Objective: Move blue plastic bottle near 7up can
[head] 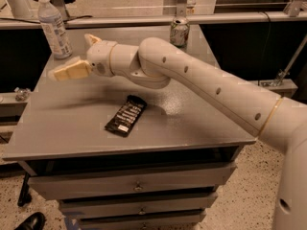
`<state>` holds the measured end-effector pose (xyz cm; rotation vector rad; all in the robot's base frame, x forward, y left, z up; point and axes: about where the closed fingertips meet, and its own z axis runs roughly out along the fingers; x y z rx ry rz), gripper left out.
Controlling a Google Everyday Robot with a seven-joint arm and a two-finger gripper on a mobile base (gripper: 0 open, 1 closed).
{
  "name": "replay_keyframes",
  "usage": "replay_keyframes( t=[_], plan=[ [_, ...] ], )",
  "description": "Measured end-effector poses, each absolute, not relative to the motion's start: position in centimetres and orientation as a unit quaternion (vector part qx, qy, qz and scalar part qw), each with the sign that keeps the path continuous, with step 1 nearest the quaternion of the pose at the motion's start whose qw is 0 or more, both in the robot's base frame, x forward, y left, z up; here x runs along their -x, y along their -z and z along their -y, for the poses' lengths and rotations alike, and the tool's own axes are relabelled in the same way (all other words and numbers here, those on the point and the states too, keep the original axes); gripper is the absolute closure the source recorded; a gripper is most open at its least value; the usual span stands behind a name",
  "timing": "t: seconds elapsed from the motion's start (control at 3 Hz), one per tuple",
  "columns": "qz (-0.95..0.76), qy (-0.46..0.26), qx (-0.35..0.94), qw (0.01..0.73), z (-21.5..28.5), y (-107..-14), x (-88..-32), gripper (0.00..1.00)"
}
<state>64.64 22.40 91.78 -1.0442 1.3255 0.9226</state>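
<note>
The blue plastic bottle (54, 28) stands upright at the far left corner of the grey table (62, 128). It is clear bluish with a white cap and a white-and-blue label. The 7up can (180, 31) stands upright at the far edge of the table, well to the right of the bottle. My gripper (70, 56) is open and empty above the table, just in front of and to the right of the bottle, not touching it. One finger (69, 71) points left; the other (91, 40) sticks up behind.
A flat black snack wrapper (125, 115) lies in the middle of the table under my arm (206, 85). Drawers (136, 186) are below the tabletop. A rail (120, 19) runs behind the table.
</note>
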Motion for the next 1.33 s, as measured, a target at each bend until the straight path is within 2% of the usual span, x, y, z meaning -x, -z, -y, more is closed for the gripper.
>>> replay_keyframes(
  t=[1.33],
  plan=[
    [-0.618, -0.361, 0.4, 0.572, -26.8, -89.0, -76.1, 0.0]
  ],
)
